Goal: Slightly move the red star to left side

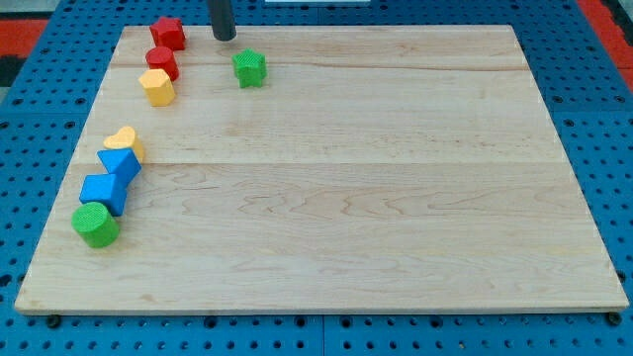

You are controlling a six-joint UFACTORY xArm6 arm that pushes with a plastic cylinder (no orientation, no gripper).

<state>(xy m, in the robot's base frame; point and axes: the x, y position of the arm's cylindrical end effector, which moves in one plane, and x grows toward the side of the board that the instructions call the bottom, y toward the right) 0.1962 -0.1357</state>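
The red star (168, 33) lies at the top left of the wooden board (326, 168). My tip (226, 38) rests on the board just to the right of the red star, a short gap apart from it. A green star (249, 68) lies below and to the right of my tip. A red round block (161, 62) sits just below the red star, and a yellow hexagon block (157, 87) touches it from below.
Along the left edge lie a yellow heart (124, 141), a blue triangle block (121, 164), a blue cube (103, 191) and a green cylinder (96, 224), packed close together. Blue pegboard (593, 89) surrounds the board.
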